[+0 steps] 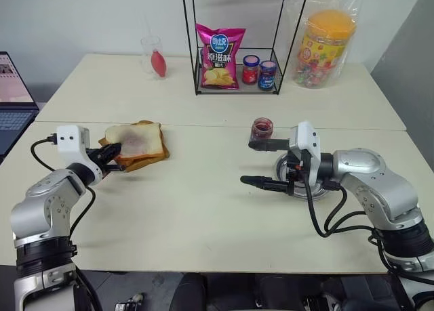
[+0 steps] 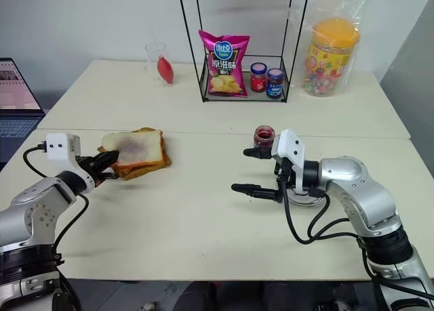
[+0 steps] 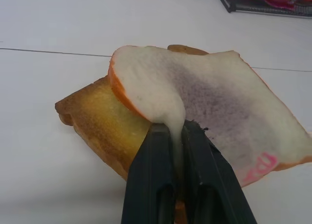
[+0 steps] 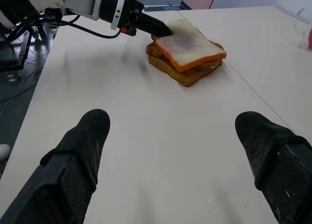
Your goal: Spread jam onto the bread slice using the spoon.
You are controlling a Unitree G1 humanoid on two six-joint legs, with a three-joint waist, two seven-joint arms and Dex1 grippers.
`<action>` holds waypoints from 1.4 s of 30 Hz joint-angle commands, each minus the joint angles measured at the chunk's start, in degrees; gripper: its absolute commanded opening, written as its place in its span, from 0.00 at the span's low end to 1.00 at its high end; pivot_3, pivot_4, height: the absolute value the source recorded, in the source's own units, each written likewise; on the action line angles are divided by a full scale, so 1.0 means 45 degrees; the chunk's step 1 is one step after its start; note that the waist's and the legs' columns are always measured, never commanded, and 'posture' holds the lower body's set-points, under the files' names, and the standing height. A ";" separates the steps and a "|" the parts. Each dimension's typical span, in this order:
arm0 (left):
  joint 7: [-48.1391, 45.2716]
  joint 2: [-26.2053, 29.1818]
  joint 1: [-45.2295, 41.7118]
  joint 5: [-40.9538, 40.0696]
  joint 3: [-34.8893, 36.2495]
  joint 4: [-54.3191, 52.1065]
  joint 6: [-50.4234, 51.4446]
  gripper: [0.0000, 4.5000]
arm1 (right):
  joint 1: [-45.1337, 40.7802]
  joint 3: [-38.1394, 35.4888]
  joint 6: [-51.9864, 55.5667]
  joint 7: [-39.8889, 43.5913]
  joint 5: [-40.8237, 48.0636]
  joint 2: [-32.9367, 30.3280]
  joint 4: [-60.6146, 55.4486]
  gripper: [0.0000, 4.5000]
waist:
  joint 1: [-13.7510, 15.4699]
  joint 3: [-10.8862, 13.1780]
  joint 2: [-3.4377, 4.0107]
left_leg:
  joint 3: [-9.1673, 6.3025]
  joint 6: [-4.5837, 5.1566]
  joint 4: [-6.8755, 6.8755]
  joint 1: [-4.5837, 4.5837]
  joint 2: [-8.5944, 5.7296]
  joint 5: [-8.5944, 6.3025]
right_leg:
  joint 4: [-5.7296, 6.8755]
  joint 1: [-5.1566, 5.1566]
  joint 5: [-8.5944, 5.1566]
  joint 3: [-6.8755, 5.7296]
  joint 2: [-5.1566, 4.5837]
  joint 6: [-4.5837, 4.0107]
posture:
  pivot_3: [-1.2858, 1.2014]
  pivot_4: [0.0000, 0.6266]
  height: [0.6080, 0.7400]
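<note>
From the head views, two pale desks (image 1: 203,209) butt together along a seam in front of a white wall. A black wire rack (image 1: 237,40) stands on the far desk, holding a pink chip bag (image 1: 218,57) and two lidded jars (image 1: 260,72). To the rack's left is a clear cup (image 1: 152,53), to its right a big tub of sweets (image 1: 324,48); a laptop (image 1: 12,97) sits at the far left edge.

The bread slice (image 1: 139,140) lies on top of toasted slices (image 1: 146,160), left of the rack on the near desk. The left tool (image 1: 108,155) is clamped on its near corner. The jam (image 1: 262,129) sits below the rack, just beside the right tool (image 1: 254,163), whose fingers stand wide apart and empty above a round metal plate (image 1: 319,189).

The left wrist view shows both fingers (image 3: 151,185) pinching the slice's soft edge, the crumb squeezed between them.

The right wrist view shows the spread fingers (image 4: 83,146) over bare desk, the bread stack beyond.
</note>
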 commanded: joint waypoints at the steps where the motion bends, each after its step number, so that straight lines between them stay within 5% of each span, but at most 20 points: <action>1: 0.0150 -0.0005 0.0007 -0.0397 0.0427 -0.0717 0.0123 0.00 | -0.0197 -0.0357 -0.0434 0.0465 0.0191 -0.0135 -0.0044 1.00 | 0.0000 0.0000 0.0000 | 0.0001 0.0000 0.0002 0.0000 0.0000 0.0000 | 0.0000 0.0001 0.0000 -0.0001 0.0000 0.0000 | 0.52 0.24 1.00; 16: -0.0630 -0.0119 0.0325 -0.1706 0.0259 -0.2822 0.0312 0.00 | -0.0773 -0.0485 -0.0860 0.0735 0.0073 -0.0062 0.0730 1.00 | 0.0005 0.0000 0.0000 | -0.0001 -0.0001 0.0005 0.0000 0.0000 0.0000 | 0.0004 0.0001 0.0002 0.0000 -0.0001 -0.0001 | 0.52 0.24 1.00; 29: -0.1563 -0.1148 0.0538 -0.6727 -0.0299 -0.5387 0.3067 0.00 | -0.0352 -0.1448 -0.0612 0.1058 0.0242 -0.1198 0.0732 1.00 | 0.0003 0.0000 0.0000 | 0.0010 0.0000 0.0010 0.0001 -0.0003 0.0000 | 0.0007 0.0009 0.0002 -0.0003 0.0000 0.0000 | 0.52 0.24 1.00; 42: -0.3358 -0.0500 0.2790 -0.3302 -0.4164 -0.3417 0.1201 0.00 | 0.0958 -0.1699 0.0127 0.1494 0.0796 -0.2384 -0.0541 1.00 | 0.0003 -0.0002 0.0005 | 0.0041 0.0001 0.0007 0.0014 -0.0005 0.0001 | 0.0006 0.0009 0.0000 0.0014 0.0016 -0.0003 | 0.52 0.24 1.00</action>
